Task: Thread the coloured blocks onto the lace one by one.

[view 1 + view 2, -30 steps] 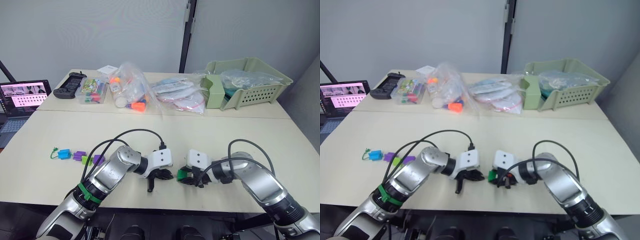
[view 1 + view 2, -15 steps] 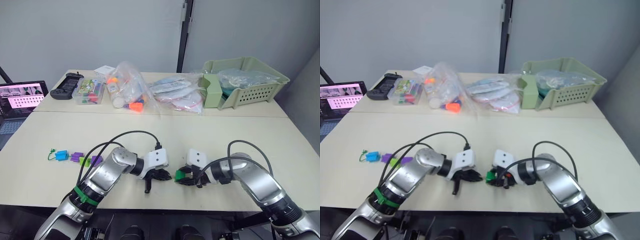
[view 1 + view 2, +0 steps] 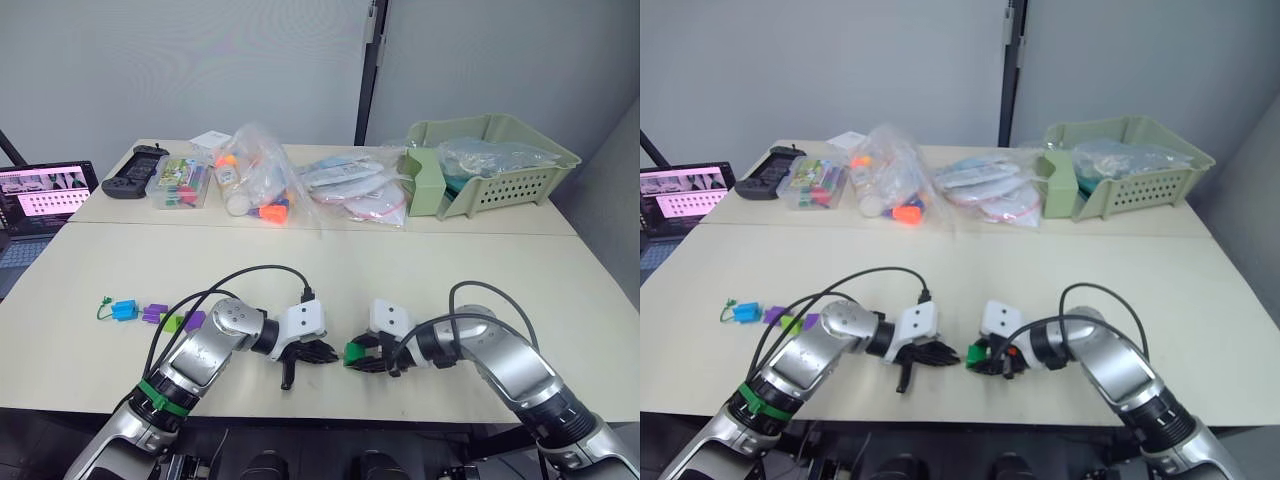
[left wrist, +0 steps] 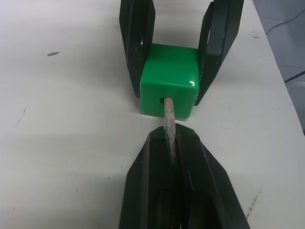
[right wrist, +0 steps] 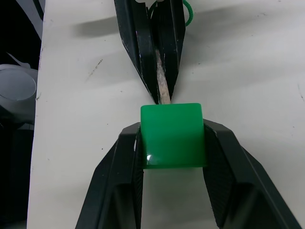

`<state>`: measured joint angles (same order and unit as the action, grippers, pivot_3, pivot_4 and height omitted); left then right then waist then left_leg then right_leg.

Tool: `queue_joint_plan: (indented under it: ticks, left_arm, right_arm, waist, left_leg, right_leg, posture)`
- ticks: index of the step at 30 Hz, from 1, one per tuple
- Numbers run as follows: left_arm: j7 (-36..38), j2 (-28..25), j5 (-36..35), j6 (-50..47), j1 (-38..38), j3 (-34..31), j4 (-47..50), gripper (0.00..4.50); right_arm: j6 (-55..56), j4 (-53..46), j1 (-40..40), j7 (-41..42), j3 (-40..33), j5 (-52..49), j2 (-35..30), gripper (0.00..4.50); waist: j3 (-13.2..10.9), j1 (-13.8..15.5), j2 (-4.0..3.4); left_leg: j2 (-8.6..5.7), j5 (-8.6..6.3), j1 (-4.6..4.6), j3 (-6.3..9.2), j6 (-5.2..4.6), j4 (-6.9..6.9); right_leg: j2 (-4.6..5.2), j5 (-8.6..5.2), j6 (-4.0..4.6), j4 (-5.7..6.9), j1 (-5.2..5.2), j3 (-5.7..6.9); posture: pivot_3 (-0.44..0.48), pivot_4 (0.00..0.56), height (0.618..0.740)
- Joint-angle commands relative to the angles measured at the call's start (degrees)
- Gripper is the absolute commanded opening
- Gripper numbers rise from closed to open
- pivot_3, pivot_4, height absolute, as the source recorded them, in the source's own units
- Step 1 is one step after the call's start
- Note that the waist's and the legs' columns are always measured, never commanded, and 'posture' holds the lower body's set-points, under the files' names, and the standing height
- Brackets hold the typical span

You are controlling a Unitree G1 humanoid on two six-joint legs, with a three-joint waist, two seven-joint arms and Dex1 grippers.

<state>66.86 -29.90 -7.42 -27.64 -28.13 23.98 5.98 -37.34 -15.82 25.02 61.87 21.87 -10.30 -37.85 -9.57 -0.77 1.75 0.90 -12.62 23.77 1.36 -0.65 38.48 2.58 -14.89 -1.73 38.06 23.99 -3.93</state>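
My right gripper (image 5: pixel 172 157) is shut on a dark green block (image 5: pixel 172 136), held just above the table near its front edge. My left gripper (image 4: pixel 169 139) faces it, shut on the lace's stiff pale tip (image 4: pixel 168 117). The tip enters the hole in the block's (image 4: pixel 169 86) near face. In the left eye view, the two grippers meet at the block (image 3: pixel 353 352). Further left on the table, a blue block (image 3: pixel 124 309), a purple block (image 3: pixel 152 314), a lime block (image 3: pixel 172 322) and another purple block (image 3: pixel 195 319) lie in a row on the green lace (image 3: pixel 104 308).
At the back of the table stand a pale green basket (image 3: pixel 500 160), clear plastic bags (image 3: pixel 260 180) with orange-capped items, a clear box (image 3: pixel 185 182) and a black controller (image 3: pixel 135 170). An open laptop (image 3: pixel 45 195) sits at the far left.
The two grippers have drawn closer together. The gap between the lace tip and the green block has closed, and the tip now sits in the hole.
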Motion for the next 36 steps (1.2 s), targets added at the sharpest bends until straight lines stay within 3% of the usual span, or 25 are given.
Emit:
queue_joint_plan:
  ticks: [1,16,26,36]
  left_arm:
    - [0.70,2.76,-1.21,1.90,-1.97,1.59,2.19,0.00]
    - [1.01,3.53,1.76,2.29,-4.98,3.16,0.20,0.00]
    - [2.85,0.46,2.71,5.83,-5.50,2.05,-1.00,3.25]
    - [4.48,-5.20,0.94,6.93,-4.53,-2.14,-0.89,3.25]
  right_arm:
    - [-0.49,0.15,0.97,-1.19,0.81,0.76,0.67,1.18]
    - [-0.13,0.68,1.85,-1.47,3.19,2.79,1.57,1.18]
    - [-0.65,2.39,1.60,-1.86,3.03,4.07,0.83,1.18]
    - [-0.68,2.31,1.26,-1.89,2.93,4.08,0.30,1.18]
  waist:
    - [0.00,0.02,0.00]
    - [0.00,0.00,0.00]
    - [0.00,-0.11,0.00]
    - [0.00,-0.17,0.00]
  left_leg:
    - [0.00,0.00,0.00,0.00,0.00,0.00]
    - [0.00,0.00,-0.01,0.01,0.00,0.03]
    - [0.02,0.00,-0.68,0.01,0.00,-0.07]
    - [0.04,0.00,-0.74,0.02,0.00,-0.15]
  right_leg:
    - [0.00,0.00,0.00,0.00,0.00,0.00]
    - [-0.01,0.00,0.00,0.00,-0.02,0.00]
    - [-0.02,-0.02,-0.02,-0.19,-0.74,0.04]
    - [-0.03,-0.02,-0.02,-0.23,-0.78,0.05]
  posture:
    - [0.000,0.150,0.740]
    - [0.000,0.150,0.740]
    - [0.000,0.150,0.740]
    - [0.000,0.150,0.740]
